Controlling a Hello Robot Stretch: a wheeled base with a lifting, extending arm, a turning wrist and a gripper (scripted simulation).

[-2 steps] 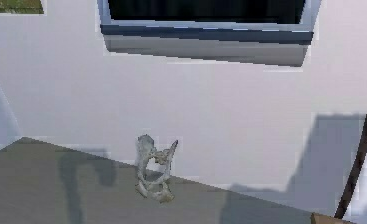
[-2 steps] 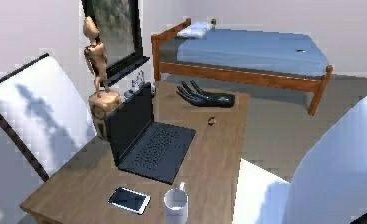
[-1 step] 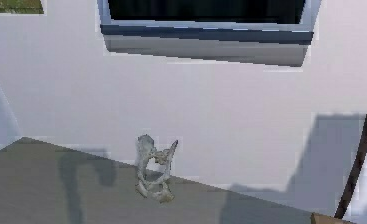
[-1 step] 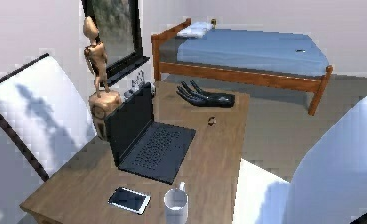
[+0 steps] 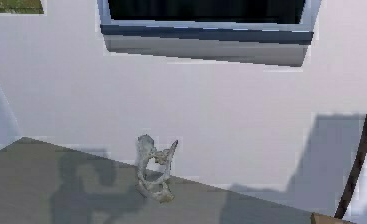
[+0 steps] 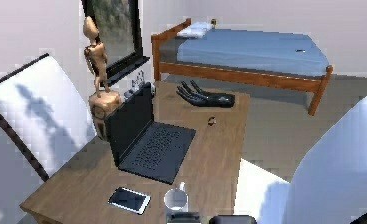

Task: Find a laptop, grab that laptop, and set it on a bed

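In the forward view, a small pale statue (image 5: 154, 166) is standing under a window (image 5: 206, 25). In the arm side view, the laptop (image 6: 149, 140) is lying open on the wooden table (image 6: 221, 135), with the bed (image 6: 246, 50) well behind it. The gripper (image 6: 183, 217) is showing at the bottom edge near a white mug (image 6: 176, 198). I cannot tell the state of its jaws or whether it is holding anything.

Forward view: window (image 5: 206, 30) cut by top edge. Green patch (image 5: 16, 5) in top left corner mostly cropped. Dark brown upright (image 5: 363, 170) sliced by right edge, identity unclear. Pale twisted ornament (image 5: 156, 168), form hard to read.
Arm side view: white chair (image 6: 36, 110) cut by left edge. Second white chair (image 6: 331, 165) cut by right and bottom edges. Tiny dark item (image 6: 210, 121) on table (image 6: 221, 150) too small to name. Dark shape (image 6: 229, 218) at bottom edge cropped, unidentifiable.
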